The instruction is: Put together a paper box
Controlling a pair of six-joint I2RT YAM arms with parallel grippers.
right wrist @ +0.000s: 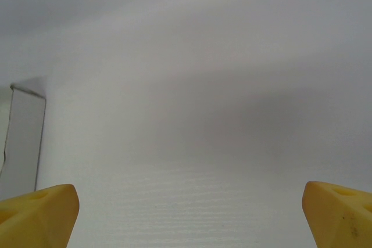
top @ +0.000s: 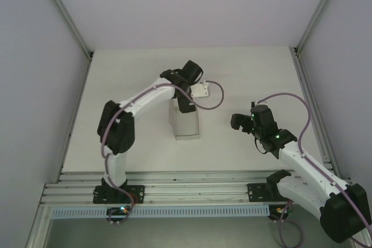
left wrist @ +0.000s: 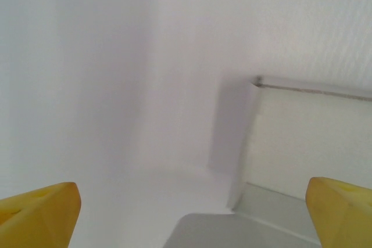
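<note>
Paper box [top: 186, 125] stands upright near the middle of the bench [top: 128, 74]. Left pincer [top: 186, 107] hangs right at its far top edge, yellow fingertips [left wrist: 40, 213] spread wide, released, nothing clamped. Right pincer [top: 236, 122] sits off towards the bench's right edge, well apart from the box, also released.

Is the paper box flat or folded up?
Folded up: the paper box stands with a shaded side wall; whether its top is closed, cannot tell.
</note>
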